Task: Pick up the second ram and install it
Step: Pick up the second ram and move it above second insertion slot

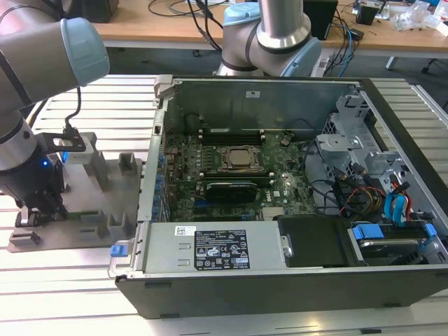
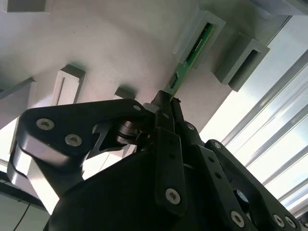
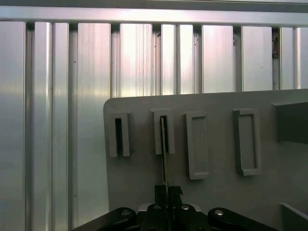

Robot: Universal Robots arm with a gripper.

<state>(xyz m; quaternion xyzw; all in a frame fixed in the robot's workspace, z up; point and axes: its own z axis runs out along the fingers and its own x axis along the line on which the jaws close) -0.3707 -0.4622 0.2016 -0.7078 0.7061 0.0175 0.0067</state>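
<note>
The second ram [image 2: 193,50] is a thin green board standing on edge, its far end in a slotted holder on the grey fixture plate [image 2: 120,43]. My gripper [image 2: 167,100] has its black fingers shut on the stick's near end. In the first wrist view the second ram [image 3: 164,149] shows edge-on, running from my gripper [image 3: 168,191] into a narrow slot. In the exterior view my gripper [image 1: 40,208] is low over the grey fixture plate [image 1: 105,185], to the exterior view's left of the open computer case [image 1: 392,140].
Inside the case lie the motherboard with the square CPU socket [image 1: 241,159], memory slots [image 1: 231,134] behind it and a black card [image 1: 227,187] in front. A power supply [image 1: 210,248] fills the near side. Several other holders [image 3: 245,142] rise from the fixture. Everything rests on ribbed metal table [image 3: 57,120].
</note>
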